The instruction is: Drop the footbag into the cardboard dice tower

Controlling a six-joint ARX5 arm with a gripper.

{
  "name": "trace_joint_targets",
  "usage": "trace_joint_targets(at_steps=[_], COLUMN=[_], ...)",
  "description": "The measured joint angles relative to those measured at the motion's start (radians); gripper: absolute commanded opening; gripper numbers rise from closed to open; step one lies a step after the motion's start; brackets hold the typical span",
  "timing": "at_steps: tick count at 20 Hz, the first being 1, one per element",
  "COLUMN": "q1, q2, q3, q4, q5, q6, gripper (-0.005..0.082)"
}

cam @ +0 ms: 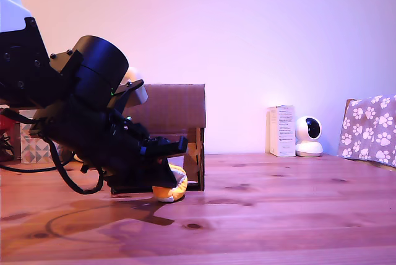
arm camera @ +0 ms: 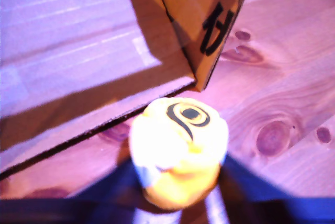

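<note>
One footbag (arm camera: 179,148) lies on the bench (cam: 278,215), just beside the lower front corner of the cardboard dice tower (cam: 173,107). Its squashed shape suggests a soft, light, yielding ball; a hold across its broad middle should suit, and the stitched cloth should not slip. The gripper (cam: 162,167) is low over it, dark shapes flanking the ball in the wrist view. The fingers press it. The arm hides much of the tower, and its top opening is out of sight.

Both pictures are tinted violet. The arm (cam: 80,122) is seen nearly as a silhouette. In the wrist view the footbag (arm camera: 179,148) is overexposed and blurred.
</note>
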Motion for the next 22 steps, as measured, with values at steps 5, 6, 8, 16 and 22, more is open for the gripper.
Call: trace_joint_targets(at_steps=[5,6,8,16,22], q1=[-0.022,-0.033,-0.050,-0.093,-0.023], q2=[-0.087,-0.126,-0.214,-0.458,-0.645], q3=[0.000,0.000,0.000,0.000,0.003], q4=[-0.105,-0.125,-0.167,-0.291,-0.244], q5=[0.071,0.073,0.074,0.075,0.071], q6=[0.005,0.005,0.005,0.048,0.100], gripper=[0.0037,0.0037,0.0037,0.0037,0.0037])
